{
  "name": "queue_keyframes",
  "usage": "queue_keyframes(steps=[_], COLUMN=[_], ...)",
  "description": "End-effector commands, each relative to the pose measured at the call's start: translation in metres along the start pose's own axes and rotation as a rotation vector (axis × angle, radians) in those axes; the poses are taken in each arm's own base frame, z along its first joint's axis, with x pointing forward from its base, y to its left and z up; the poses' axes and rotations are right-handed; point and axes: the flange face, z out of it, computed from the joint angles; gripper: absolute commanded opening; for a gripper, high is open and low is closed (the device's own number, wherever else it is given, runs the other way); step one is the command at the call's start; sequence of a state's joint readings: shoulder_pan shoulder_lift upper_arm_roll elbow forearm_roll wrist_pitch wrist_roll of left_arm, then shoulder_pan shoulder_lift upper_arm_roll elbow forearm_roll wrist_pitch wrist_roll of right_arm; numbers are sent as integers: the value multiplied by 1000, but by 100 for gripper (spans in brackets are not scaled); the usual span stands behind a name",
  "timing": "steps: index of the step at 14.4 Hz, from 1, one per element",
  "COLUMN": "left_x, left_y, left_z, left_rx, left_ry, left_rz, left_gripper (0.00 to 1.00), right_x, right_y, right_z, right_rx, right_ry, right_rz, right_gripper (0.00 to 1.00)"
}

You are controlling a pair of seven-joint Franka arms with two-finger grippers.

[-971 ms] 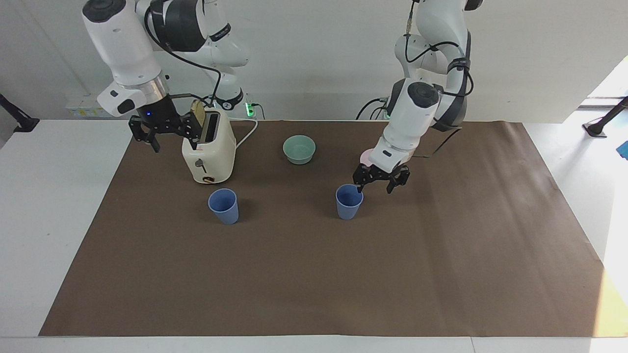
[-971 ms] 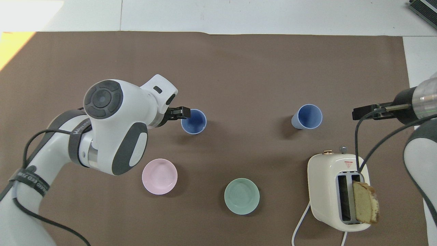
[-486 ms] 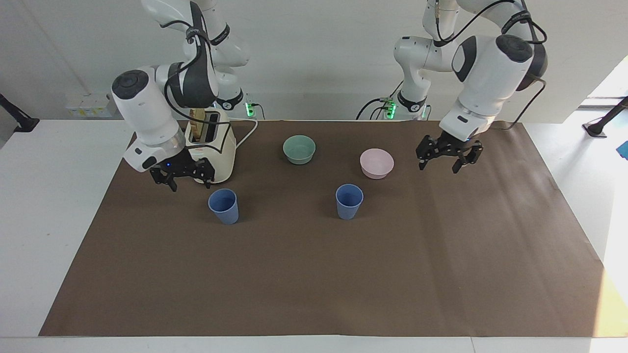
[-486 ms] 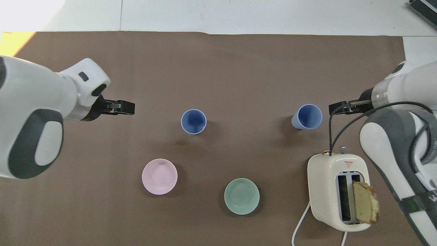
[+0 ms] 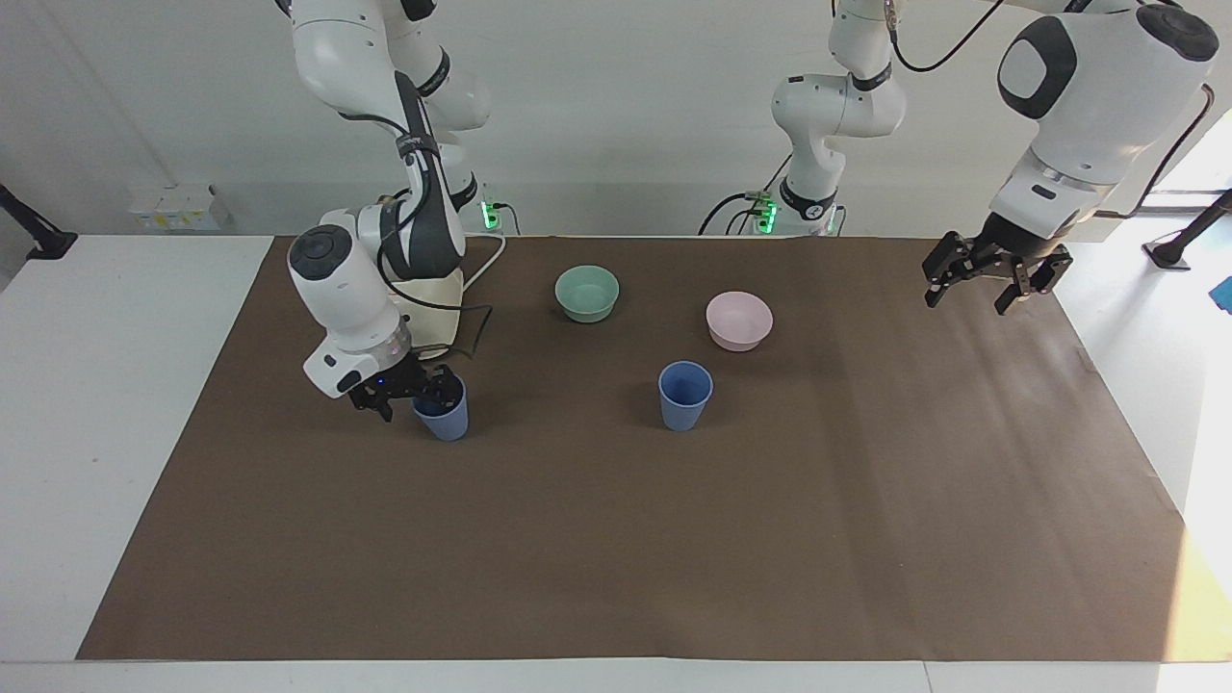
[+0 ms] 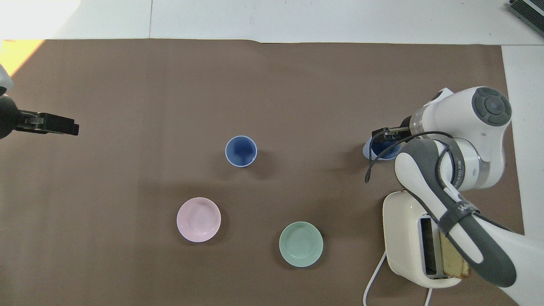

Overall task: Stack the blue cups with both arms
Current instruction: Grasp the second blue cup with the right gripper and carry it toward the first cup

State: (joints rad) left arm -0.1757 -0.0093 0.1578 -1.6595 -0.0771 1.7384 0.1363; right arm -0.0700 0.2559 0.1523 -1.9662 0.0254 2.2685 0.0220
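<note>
The roles have been swapped within the last second: the left tool (image 5: 991, 279), which was at the rim of the blue cup (image 5: 684, 396) in the middle of the worktop (image 5: 616, 539), has been pulled away and is now held high over the mat's edge at the left arm's end, fingers spread and nothing carried. That cup is left standing upright, well apart from it. Meanwhile the right tool (image 5: 409, 393) has been brought down from beside the toaster (image 6: 408, 238) to the second blue cup (image 5: 443, 416), its spread fingers set at the rim, though contact cannot be confirmed. No stacking has been done yet; a pick-up by the right arm looks to be in hand.
</note>
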Motion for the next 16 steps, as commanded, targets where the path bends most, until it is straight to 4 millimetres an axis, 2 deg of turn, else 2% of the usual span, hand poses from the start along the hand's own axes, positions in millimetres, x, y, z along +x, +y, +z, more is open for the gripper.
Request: queue_keyframes(steps=[1,2,3,5,7,12,14,16], left_x=[1,2,4,-1,-1,-11,-11,-11], left_y=[-4,-5,-5,-7,-9,-10,-8,-7], left_z=[-21,-28,-31,-37,-39,-41,-41,-41], left_rx=[25,29,28,27,33,58,56,56], left_ry=[-31,-37,-52,-65,-59,-79,-80,-80], left_rz=[13,13,12,6,7,37,38,38], left_gripper=[100,100,100,100,100,100,100,100], right_x=[-6,-5,-4,0,5,20,25,26], right_y=[3,2,0,-2,-4,-17,-51,-107], right_z=[-3,-5,-6,-6,-21,-90,-112,-130], right_rx=[12,12,11,13,14,17,19,4], right_ry=[9,10,13,10,-10,-51,-36,1], right_rz=[-6,0,-4,-15,-14,17,71,104], right_gripper=[60,15,0,0,0,0,0,0])
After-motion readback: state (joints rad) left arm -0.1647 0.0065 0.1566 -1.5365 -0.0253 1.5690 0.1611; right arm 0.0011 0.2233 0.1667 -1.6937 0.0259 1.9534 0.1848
